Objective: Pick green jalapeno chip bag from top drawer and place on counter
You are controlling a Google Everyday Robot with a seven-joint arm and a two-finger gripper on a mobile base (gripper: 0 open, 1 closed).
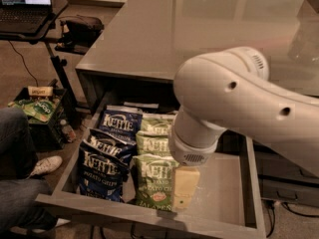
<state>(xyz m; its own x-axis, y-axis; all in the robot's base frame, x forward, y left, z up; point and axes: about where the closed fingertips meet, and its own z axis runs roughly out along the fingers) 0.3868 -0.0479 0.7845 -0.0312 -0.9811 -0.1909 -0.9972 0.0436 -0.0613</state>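
Three green jalapeno chip bags lie in a column in the open top drawer (222,190): the nearest (153,182), the middle (152,144) and the farthest (158,125). My gripper (185,189) hangs down inside the drawer from the big white arm (234,98). It is right beside the nearest green bag's right edge, at or touching it. The arm hides part of the drawer's back. The grey glossy counter (164,29) stretches above and behind the drawer.
Three dark blue Kettle bags (105,158) lie left of the green ones. A person's leg and shoe (30,173) are at the left. A crate with a green bag (35,111) and a laptop stand (30,9) stand behind the leg.
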